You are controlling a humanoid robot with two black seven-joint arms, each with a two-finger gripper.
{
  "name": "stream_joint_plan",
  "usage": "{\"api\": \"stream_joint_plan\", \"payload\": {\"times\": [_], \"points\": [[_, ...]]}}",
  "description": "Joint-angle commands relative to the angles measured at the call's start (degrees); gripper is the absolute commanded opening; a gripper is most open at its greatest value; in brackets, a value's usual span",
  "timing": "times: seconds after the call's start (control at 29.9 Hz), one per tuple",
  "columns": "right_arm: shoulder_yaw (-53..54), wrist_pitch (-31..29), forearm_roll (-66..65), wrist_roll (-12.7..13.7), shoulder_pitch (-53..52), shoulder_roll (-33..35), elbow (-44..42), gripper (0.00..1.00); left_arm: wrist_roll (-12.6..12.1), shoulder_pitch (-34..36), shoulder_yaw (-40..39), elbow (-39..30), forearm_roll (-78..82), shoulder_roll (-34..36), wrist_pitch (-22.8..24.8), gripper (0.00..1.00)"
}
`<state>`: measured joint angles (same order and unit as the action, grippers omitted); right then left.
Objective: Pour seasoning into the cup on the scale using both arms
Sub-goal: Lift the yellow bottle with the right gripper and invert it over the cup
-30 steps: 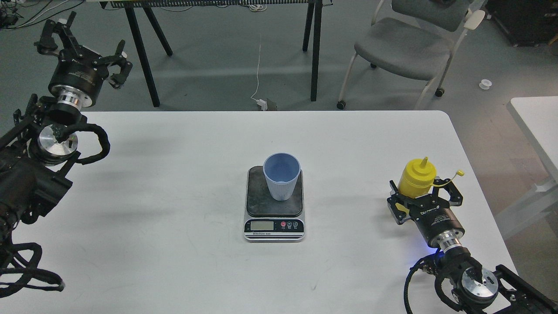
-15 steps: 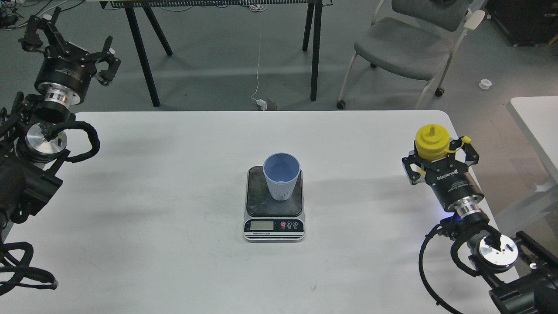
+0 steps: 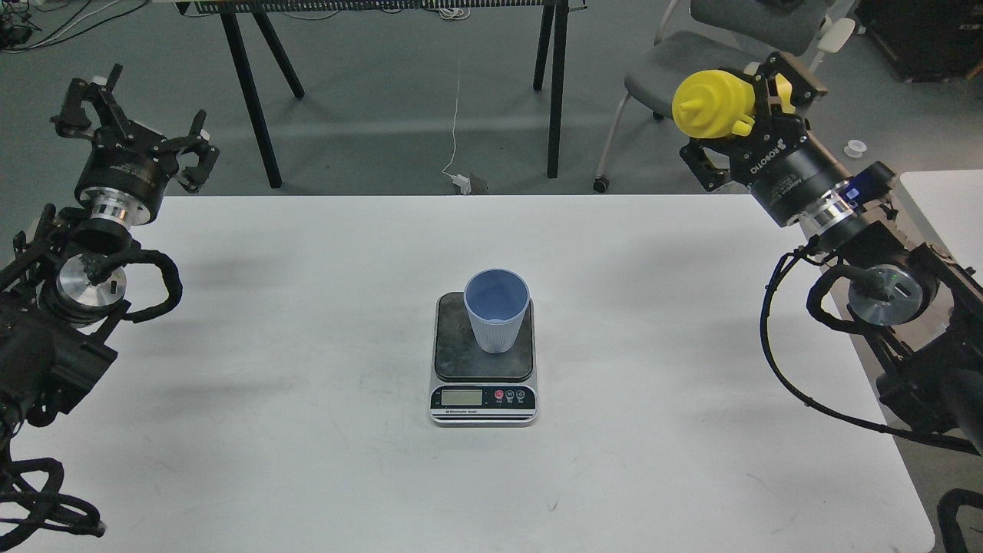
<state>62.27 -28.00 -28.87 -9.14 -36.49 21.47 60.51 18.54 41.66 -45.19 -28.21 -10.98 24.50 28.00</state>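
The light blue ribbed cup stands upright on the dark plate of the scale at the table's middle. My right gripper is shut on the yellow seasoning bottle and holds it high at the far right, above the table's back edge. The bottle is tilted with its nozzle pointing left. It is well right of and far from the cup. My left gripper is open and empty at the far left, raised beyond the table's back left corner.
The white table carries only the scale and cup. A grey chair stands behind the right gripper. Black table legs stand on the floor behind. Another white table edge is at the right.
My right gripper has lifted the bottle from the table's right side up and back, tipping its nozzle leftward. My left gripper has shifted slightly and stays open.
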Motion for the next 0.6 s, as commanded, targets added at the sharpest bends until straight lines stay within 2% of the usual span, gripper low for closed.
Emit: {"api": "stream_joint_plan", "payload": {"times": [0.0,0.2,0.33,0.47,0.57], "points": [[-2.6,0.0,-9.6,0.0,-4.3,-0.6,0.2,0.43,0.1,-1.8,-0.1,0.0,0.0,-0.5,0.0,0.99],[-8.8,0.0,-28.0,-0.1,-9.3,-2.5,3.6,0.43,0.2,-3.0,-0.2,-0.4,0.0,-1.6,0.0,0.99],[-14.1,0.6,-41.2,-1.4,-14.6,-4.6,3.5,0.43,0.2,-3.0,-0.1,-0.4,0.1,-1.6,0.0,0.99],[-23.4,6.6,-52.2,-3.1,-19.0,-6.0,3.4,0.43,0.1,-2.9,0.0,-0.4,0.2,-1.5,0.0,0.99],[-29.1,11.4,-57.3,-3.2,-21.0,-7.5,3.0,0.43,0.1,-2.8,0.0,-0.4,0.2,-1.5,0.0,0.99]]}}
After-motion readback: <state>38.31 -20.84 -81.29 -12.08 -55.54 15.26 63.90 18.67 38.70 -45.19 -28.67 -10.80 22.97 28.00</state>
